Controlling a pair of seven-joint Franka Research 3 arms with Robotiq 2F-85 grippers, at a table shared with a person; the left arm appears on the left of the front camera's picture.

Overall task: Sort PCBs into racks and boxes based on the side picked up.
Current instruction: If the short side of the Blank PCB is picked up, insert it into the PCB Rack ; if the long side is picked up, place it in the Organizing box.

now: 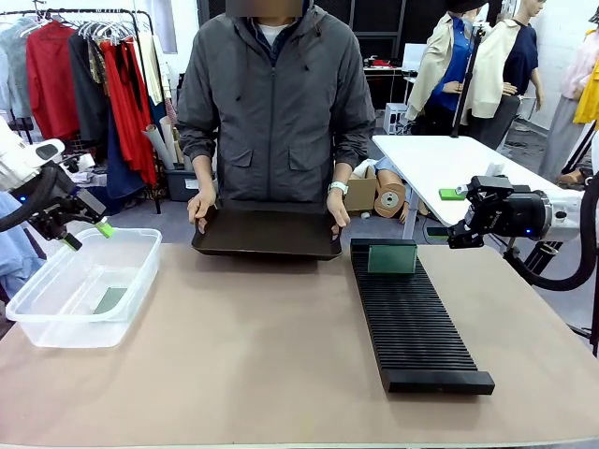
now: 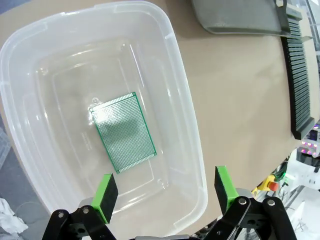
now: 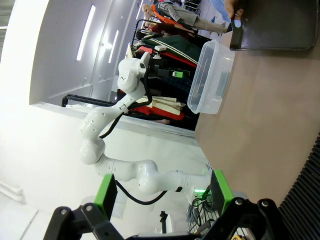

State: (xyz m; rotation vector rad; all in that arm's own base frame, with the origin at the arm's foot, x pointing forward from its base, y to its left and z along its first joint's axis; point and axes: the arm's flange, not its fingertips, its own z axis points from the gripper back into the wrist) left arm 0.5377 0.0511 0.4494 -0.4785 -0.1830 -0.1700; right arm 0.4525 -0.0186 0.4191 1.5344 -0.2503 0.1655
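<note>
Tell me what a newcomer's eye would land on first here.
A green PCB lying flat on the floor of the clear plastic tub, with the left claw open above it. Next, a second PCB standing upright at the far end of the black slotted rack, and the dark tray that the person holds.

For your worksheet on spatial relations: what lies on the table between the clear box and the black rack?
Front view: between the clear box and the black rack, the brown table is bare.
</note>
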